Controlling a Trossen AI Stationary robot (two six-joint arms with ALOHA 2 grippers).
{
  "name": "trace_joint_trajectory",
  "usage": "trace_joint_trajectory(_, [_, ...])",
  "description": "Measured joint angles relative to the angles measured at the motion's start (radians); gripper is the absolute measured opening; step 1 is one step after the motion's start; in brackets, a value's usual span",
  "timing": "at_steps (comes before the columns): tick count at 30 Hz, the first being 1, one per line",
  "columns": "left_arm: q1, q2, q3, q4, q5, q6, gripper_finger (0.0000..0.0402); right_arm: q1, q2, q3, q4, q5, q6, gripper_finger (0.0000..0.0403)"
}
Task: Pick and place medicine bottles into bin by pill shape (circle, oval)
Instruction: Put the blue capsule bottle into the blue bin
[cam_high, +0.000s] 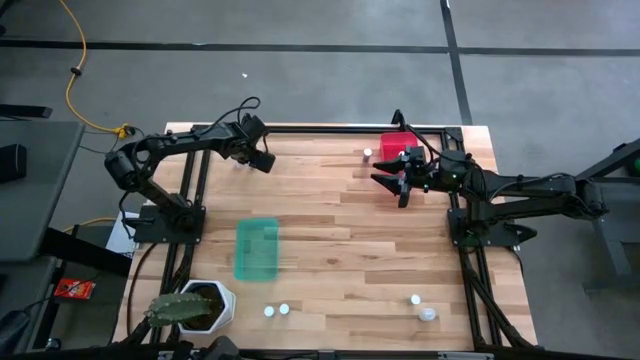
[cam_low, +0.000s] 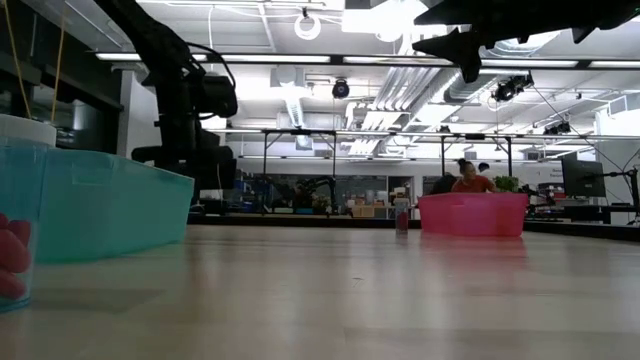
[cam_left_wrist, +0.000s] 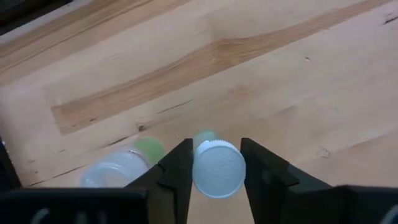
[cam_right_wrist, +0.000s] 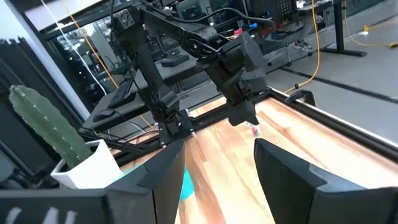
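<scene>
Two pincers over the wooden table (cam_high: 340, 240): left pincer (cam_left_wrist: 214, 168) straddles a medicine bottle (cam_left_wrist: 217, 168), right pincer (cam_right_wrist: 217, 168) released.

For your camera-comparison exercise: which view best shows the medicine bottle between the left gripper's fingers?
The left wrist view: the bottle sits white cap up between the left gripper fingers. The high view hides it under that gripper; the low and right wrist views don't show it clearly.

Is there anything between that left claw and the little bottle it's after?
Nothing visible does. In the left wrist view the left gripper already has its two fingers on either side of a white-capped bottle. A second bottle lies just beside one finger, not between.
</scene>
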Motion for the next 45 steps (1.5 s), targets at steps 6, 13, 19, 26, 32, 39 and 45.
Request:
trace_joint_trajectory(6, [0.0, -0.068, 0.031, -0.02, 0.052, 0.026, 0.0112, 0.0, 0.0, 0.0, -0.013, 0.002, 0.005, 0.0186])
trace_joint_trajectory(13, [-0.044, -0.259, 0.077, 0.099, 0.303, 0.038, 0.0108, 0.0, 0.0, 0.0, -0.013, 0.004, 0.005, 0.0186])
trace_joint_trajectory(19, [-0.203, -0.432, 0.039, 0.338, 0.364, 0.002, 0.0114, 0.0, 0.0, 0.0, -0.013, 0.004, 0.005, 0.0186])
trace_joint_trajectory(26, [-0.464, -0.53, -0.126, 0.755, 0.294, -0.072, 0.0118, 0.0, 0.0, 0.0, -0.012, 0.004, 0.0, 0.0186])
trace_joint_trajectory(32, [-0.634, -0.516, -0.255, 1.05, 0.115, -0.088, 0.0119, 0.0, 0.0, 0.0, -0.013, 0.004, -0.002, 0.0186])
trace_joint_trajectory(39, [-0.671, -0.508, -0.269, 1.099, 0.065, -0.088, 0.0119, 0.0, 0.001, 0.0, -0.013, 0.004, -0.002, 0.0186])
trace_joint_trajectory(45, [-0.666, -0.509, -0.269, 1.102, 0.077, -0.088, 0.0119, 0.0, 0.001, 0.0, -0.016, 0.004, -0.002, 0.0186])
